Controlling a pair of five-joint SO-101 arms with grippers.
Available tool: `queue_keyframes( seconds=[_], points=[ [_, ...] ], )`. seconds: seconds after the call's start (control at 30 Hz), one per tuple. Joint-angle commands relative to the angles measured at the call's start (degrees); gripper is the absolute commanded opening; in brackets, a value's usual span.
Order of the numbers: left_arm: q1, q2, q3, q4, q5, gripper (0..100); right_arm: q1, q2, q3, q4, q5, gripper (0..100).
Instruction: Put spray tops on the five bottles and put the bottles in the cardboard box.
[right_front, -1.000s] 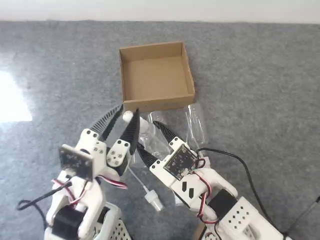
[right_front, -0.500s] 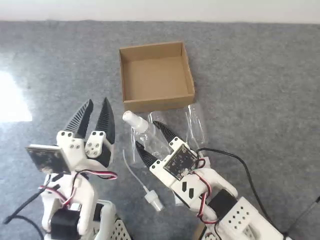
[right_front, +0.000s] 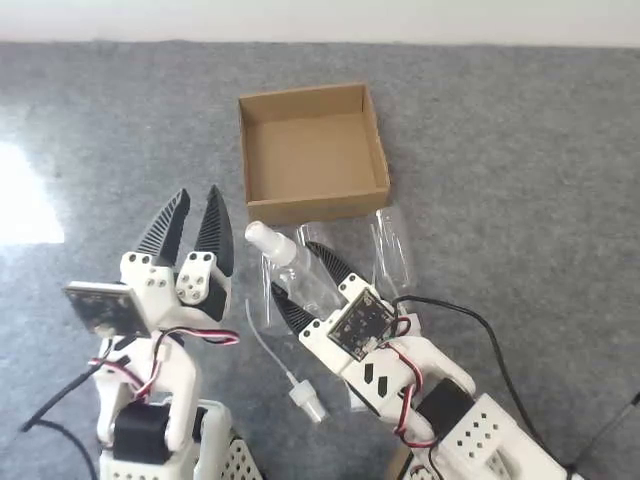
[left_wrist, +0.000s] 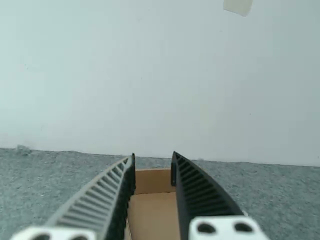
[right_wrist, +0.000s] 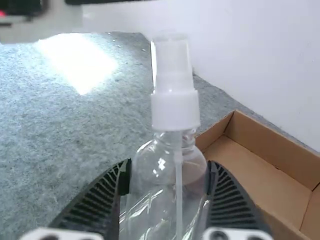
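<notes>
Right claw (right_front: 292, 268): closed round the body of a clear bottle (right_front: 283, 255), fingers on either side just below the shoulder. The spray top (right_front: 257, 234) sits on the bottle's neck.

Bottle axis: lies nearly flat, cap end toward 10–11 o'clock and base back toward my wrist at 4–5 o'clock.

Cardboard box (right_front: 315, 207): open side up at 12 o'clock from the bottle, with its near wall just beyond the cap.

Left claw (right_front: 198, 195): raised off the surface (right_front: 520, 170) at 9 o'clock from the bottle. It is apart from it, partly open and holds nothing, tips toward 12.

Judgement: the right arm has the bottle and the short path, so the drop is its job. It needs to carry toward 12 and clear the near wall.

More clear bottles (right_front: 393, 245) lie at 3 o'clock. A loose spray top (right_front: 305, 400) lies at 6.
</notes>
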Motion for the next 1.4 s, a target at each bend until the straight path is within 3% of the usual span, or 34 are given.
queue_keyframes(
  seconds=[0.0, 0.27, 0.8, 1.37],
  points=[
    [-0.2, -1.1, -0.3, -1.8, 1.1, 11, 1.1, -1.6, -4.1, -2.7, 1.1, 10.7],
    [4.8, -1.1, 0.8, -1.8, 0.6, 11, 1.7, -1.6, -4.3, -2.7, 1.1, 10.7],
    [13.7, -1.1, 1.3, -0.3, -7.1, 11, 1.7, -1.6, -3.9, -2.5, 1.1, 10.7],
    [13.6, -1.1, -1.4, 1.0, -8.3, 11, 1.9, -1.5, -2.5, -2.5, 1.1, 10.7]
  ],
)
